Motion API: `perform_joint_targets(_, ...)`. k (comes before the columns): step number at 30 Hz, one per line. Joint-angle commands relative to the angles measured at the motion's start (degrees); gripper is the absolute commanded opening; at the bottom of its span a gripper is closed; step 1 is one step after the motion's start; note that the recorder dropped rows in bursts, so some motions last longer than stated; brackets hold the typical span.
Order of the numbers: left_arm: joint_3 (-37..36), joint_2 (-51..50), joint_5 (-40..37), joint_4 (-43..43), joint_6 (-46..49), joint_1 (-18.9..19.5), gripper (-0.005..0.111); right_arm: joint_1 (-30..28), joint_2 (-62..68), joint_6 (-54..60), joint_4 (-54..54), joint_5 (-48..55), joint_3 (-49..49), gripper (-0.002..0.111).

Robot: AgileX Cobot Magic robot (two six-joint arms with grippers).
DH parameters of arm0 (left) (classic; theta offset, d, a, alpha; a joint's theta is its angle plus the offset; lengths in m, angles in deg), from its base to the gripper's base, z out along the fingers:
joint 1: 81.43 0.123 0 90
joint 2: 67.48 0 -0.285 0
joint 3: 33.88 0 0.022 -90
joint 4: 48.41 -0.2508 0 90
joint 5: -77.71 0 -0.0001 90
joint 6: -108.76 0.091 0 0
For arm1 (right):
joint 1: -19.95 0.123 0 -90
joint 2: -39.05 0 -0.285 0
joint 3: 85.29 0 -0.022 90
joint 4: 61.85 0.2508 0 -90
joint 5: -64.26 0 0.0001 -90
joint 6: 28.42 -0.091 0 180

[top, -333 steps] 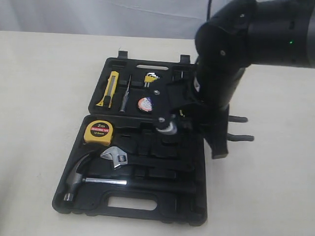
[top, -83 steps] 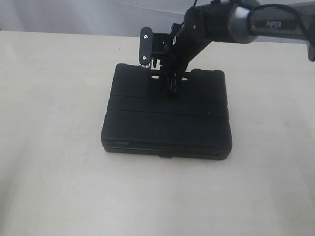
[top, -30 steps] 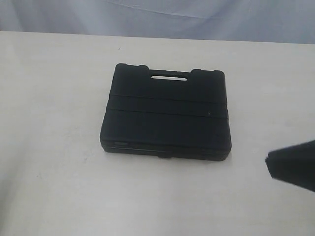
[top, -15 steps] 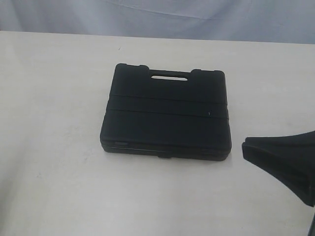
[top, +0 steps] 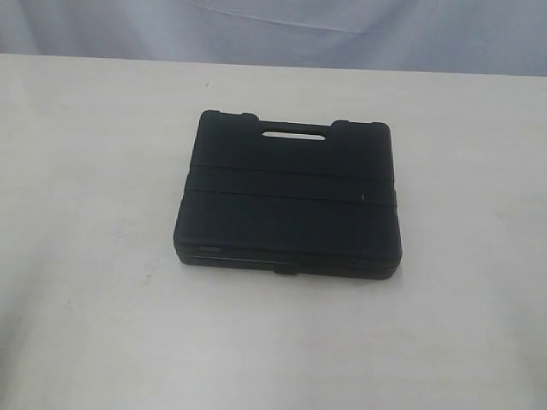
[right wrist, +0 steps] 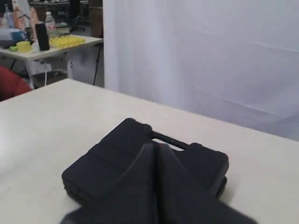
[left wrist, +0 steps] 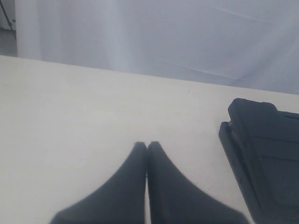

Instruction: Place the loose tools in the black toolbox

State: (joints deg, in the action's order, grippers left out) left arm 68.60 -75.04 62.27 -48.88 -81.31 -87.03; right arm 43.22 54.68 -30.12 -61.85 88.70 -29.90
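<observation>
Exterior: black toolbox [top: 286,201] closed, lying flat at middle of table [top: 85,171], handle on far side, contents hidden.
Left wrist: left claw [left wrist: 147,145] fingers pressed together, holding nothing, above table, toolbox near.
Right wrist: right claw [right wrist: 155,147] fully closed, gripping nothing, toolbox just beyond tips.

The left claw [left wrist: 146,145] and the right claw [right wrist: 156,146] are smooth, matte black wedges tapering to narrow rounded tips.
</observation>
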Motion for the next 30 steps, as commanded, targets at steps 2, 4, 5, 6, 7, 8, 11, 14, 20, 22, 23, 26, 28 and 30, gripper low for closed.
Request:
perform_joint_targets(2,0.3,-0.23,-0.18,0.47,0.02,-0.33,0.0,-2.58,-4.85,-0.07,0.0,-0.16,0.26,-0.001)
perform_joint_targets(4,0.3,-0.23,-0.18,0.47,0.02,-0.33,0.0,-2.58,-6.1,-0.07,0.0,-1.08,1.15,-0.001)
perform_joint_targets(5,0.3,-0.23,-0.18,0.47,0.02,-0.33,0.0,-2.58,-6.23,-0.07,0.0,-2.02,2.0,-0.001)
perform_joint_targets(6,0.3,-0.23,-0.18,0.47,0.02,-0.33,0.0,-2.58,-6.23,-0.07,0.0,-3.12,2.94,-0.001)
perform_joint_targets(7,0.3,-0.23,-0.18,0.47,0.02,-0.33,0.0,-2.58,-6.23,-0.07,0.0,-5.27,4.79,-0.001)
perform_joint_targets(8,0.3,-0.23,-0.18,0.47,0.02,-0.33,0.0,-2.58,-6.23,-0.07,0.0,-7.57,6.33,-0.001)
perform_joint_targets(11,0.3,-0.23,-0.18,0.47,0.02,-0.33,0.0,-2.58,-6.23,0.04,0.0,-20.21,13.69,-0.001)
perform_joint_targets(14,0.3,-0.23,-0.18,0.47,0.02,-0.33,0.0,-2.58,-6.46,0.04,0.0,-29.63,20.08,-0.001)
perform_joint_targets(20,0.3,-0.23,-0.18,0.47,0.02,-0.33,0.0,-2.58,-7.84,0.04,-0.53,-20.99,21.82,-0.001)
perform_joint_targets(22,0.3,-0.23,-0.18,0.47,0.02,-0.33,0.0,-2.58,-7.84,0.04,-0.53,-19.02,21.82,-0.001)
perform_joint_targets(23,0.3,-0.23,-0.18,0.47,0.02,-0.33,0.0,-2.58,-7.84,0.04,-0.53,-18.74,21.82,-0.001)
perform_joint_targets(26,0.3,-0.23,-0.18,0.47,0.02,-0.33,0.0,-2.58,-7.84,0.04,-0.53,-18.51,21.82,-0.001)
perform_joint_targets(28,0.3,-0.23,-0.18,0.47,0.02,-0.33,0.0,-2.58,-7.84,0.04,-0.53,-18.51,21.82,-0.001)
perform_joint_targets(30,0.3,-0.23,-0.18,0.47,0.02,-0.33,0.0,-2.58,-7.84,0.04,-0.53,-18.51,21.82,-0.001)
